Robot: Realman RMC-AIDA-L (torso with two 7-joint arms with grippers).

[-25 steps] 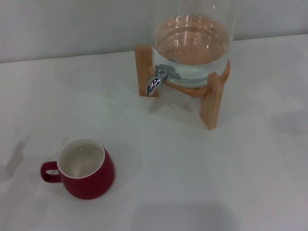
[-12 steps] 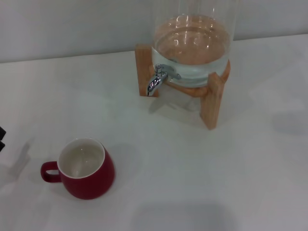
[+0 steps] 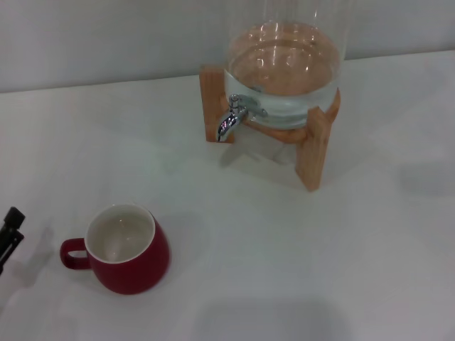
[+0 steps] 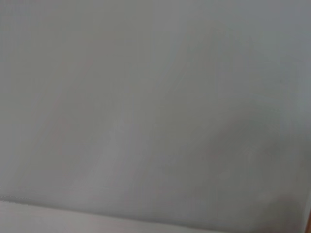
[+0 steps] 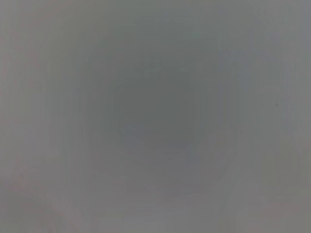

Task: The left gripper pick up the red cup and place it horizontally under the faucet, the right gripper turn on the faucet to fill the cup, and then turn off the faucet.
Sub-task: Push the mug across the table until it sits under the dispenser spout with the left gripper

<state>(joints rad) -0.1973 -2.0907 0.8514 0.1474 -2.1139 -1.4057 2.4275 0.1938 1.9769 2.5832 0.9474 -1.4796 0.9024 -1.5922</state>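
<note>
The red cup point(image 3: 128, 249) stands upright on the white table at the front left in the head view, its handle pointing left and its off-white inside bare. The faucet point(image 3: 230, 119) sticks out of the glass jar point(image 3: 284, 64) on its wooden stand point(image 3: 313, 145) at the back centre, its spout pointing down with no water running. Only the black tip of my left gripper point(image 3: 8, 231) shows at the left edge, a short way left of the cup's handle and apart from it. My right gripper is out of view. Both wrist views show mostly plain grey.
The jar is partly filled with water. White table surface point(image 3: 284, 249) stretches between the cup and the stand and to the right. A grey wall runs behind the table.
My left gripper has come in from the left edge toward the cup's handle. The cup and faucet have not moved.
</note>
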